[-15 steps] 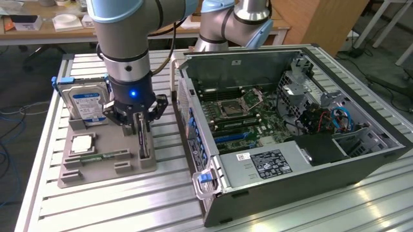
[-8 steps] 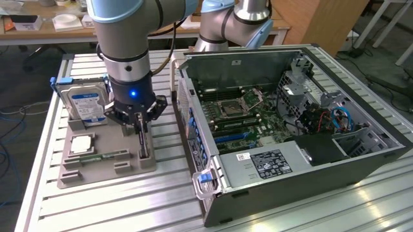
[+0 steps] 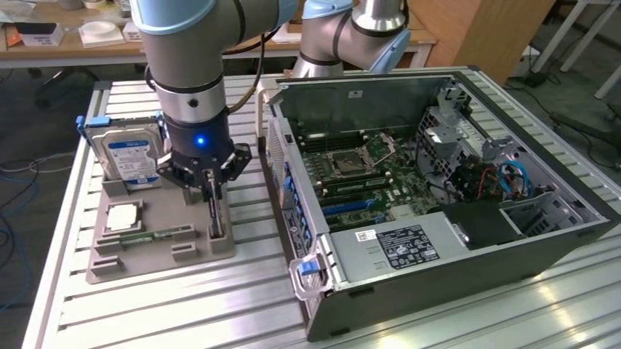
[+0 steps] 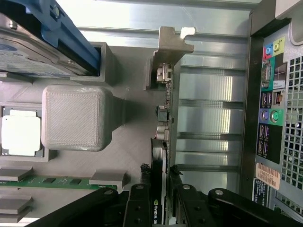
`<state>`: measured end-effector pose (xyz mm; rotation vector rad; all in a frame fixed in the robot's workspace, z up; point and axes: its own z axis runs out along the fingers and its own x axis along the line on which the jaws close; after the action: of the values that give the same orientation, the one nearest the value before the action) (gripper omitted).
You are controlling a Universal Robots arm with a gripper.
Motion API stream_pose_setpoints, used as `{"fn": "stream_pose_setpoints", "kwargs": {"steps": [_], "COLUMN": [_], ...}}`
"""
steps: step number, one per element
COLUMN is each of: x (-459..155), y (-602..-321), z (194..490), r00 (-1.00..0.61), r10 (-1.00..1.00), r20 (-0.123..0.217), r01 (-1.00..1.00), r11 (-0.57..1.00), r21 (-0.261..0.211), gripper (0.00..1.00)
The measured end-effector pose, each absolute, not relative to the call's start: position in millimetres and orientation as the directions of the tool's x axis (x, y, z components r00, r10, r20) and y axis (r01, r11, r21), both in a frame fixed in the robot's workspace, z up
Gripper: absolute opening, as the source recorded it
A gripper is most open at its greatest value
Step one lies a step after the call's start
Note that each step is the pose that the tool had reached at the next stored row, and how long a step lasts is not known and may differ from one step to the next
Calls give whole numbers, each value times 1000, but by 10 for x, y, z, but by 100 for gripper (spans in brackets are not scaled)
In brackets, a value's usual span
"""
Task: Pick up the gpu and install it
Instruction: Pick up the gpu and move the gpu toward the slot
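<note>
While the gpu (image 3: 215,218) stands on its edge in a slot of the grey holder (image 3: 145,265), the gripper (image 3: 211,193) is low over it. In the wrist view the fingers (image 4: 137,201) are pressed on both faces of the card, at the end away from its silver bracket (image 4: 171,45). A hard drive (image 3: 131,156) stands in the same holder, and the open case (image 3: 437,247) lies just beside it on the bench (image 3: 194,313)
</note>
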<state>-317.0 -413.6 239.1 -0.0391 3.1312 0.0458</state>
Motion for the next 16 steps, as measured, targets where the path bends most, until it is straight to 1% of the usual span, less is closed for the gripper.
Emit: {"fn": "stream_pose_setpoints", "kwargs": {"steps": [7, 16], "x": [-3170, -3170], "y": [-4135, -4136], "z": [2396, 2511], "r00": [-1000, -1000], "r10": [-25, -25], "r20": [-10, -10], "r01": [-25, -25], "r11": [999, 999], "r21": [29, 23], "gripper": [26, 26]}}
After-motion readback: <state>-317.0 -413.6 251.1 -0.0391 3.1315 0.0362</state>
